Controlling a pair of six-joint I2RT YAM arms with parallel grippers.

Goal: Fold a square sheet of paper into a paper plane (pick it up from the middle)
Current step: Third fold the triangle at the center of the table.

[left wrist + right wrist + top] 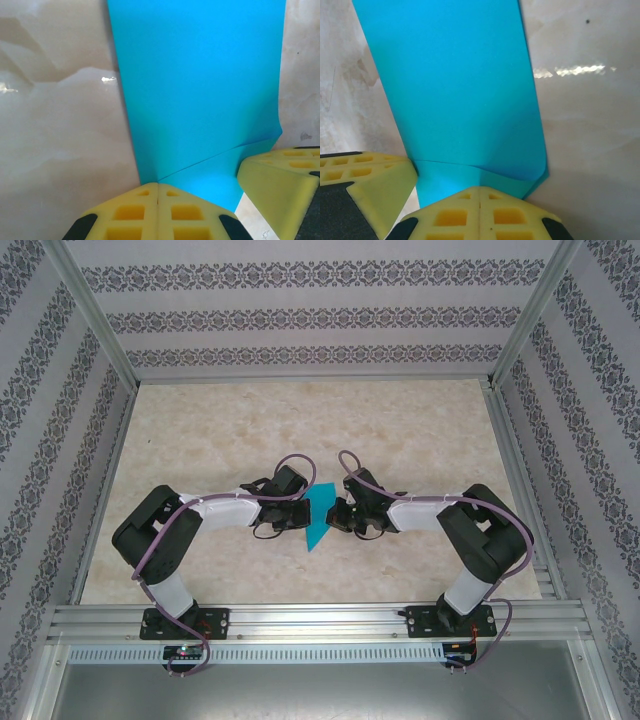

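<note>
The teal-blue sheet of paper (320, 520) lies folded between my two grippers on the middle of the table, with a crease running across it. My left gripper (305, 512) is shut on its left side. In the left wrist view the paper (200, 75) extends from the closed yellow tips of the left gripper (158, 186), and a right gripper finger (275, 180) shows at the lower right. My right gripper (340, 515) pinches the opposite side. From the right wrist, the paper (455, 85) curls over just above the closed right gripper (480, 190).
The beige marble-look table (300, 420) is walled by patterned panels at the back and both sides. An aluminium rail (320, 620) carrying the arm bases runs along the near edge. Both arms bend inward, elbows out toward the side walls.
</note>
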